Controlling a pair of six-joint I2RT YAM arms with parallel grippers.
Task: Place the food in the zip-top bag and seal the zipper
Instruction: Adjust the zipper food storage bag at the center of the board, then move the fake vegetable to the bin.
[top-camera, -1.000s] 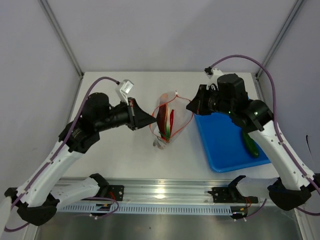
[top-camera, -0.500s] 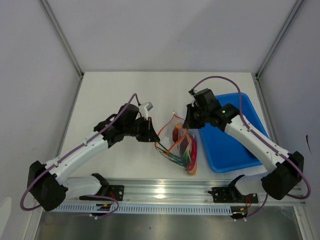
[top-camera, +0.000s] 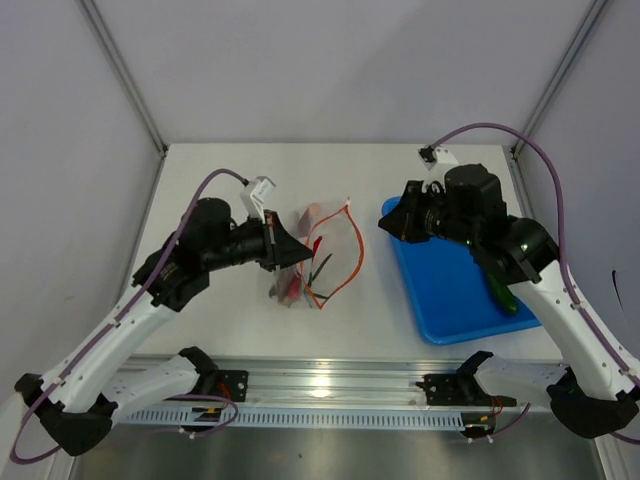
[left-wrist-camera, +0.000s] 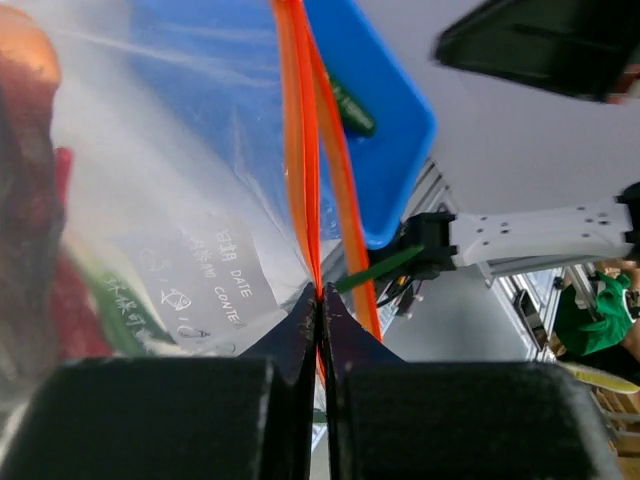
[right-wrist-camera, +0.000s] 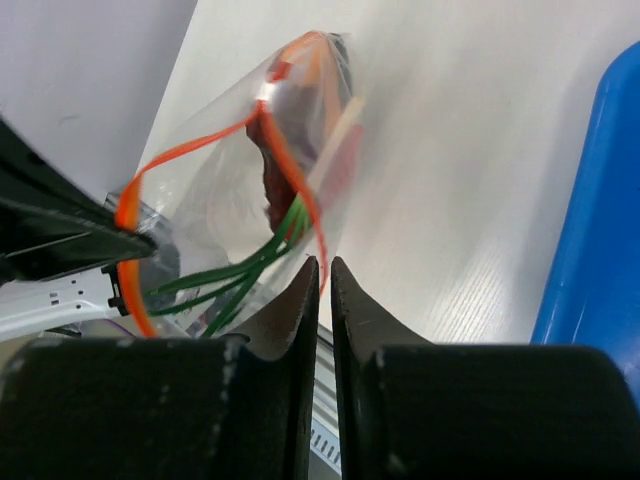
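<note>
White table (top-camera: 220, 180): zipper (left-wrist-camera: 303, 150) of zip-top bag (top-camera: 335, 250) pinched in left claw (left-wrist-camera: 320, 300); right claw (right-wrist-camera: 323, 268) barely parted, empty, apart from it.

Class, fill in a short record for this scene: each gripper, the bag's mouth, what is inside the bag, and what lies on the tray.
Left gripper: shut on the zipper
Right gripper: jaws a slit apart, holding nothing, apart from the zip-top bag
Bag mouth: unsealed, strip gaping in a loop
Inside bag: green onion stalks, dark red food
Blue tray: cucumber lying on it
</note>
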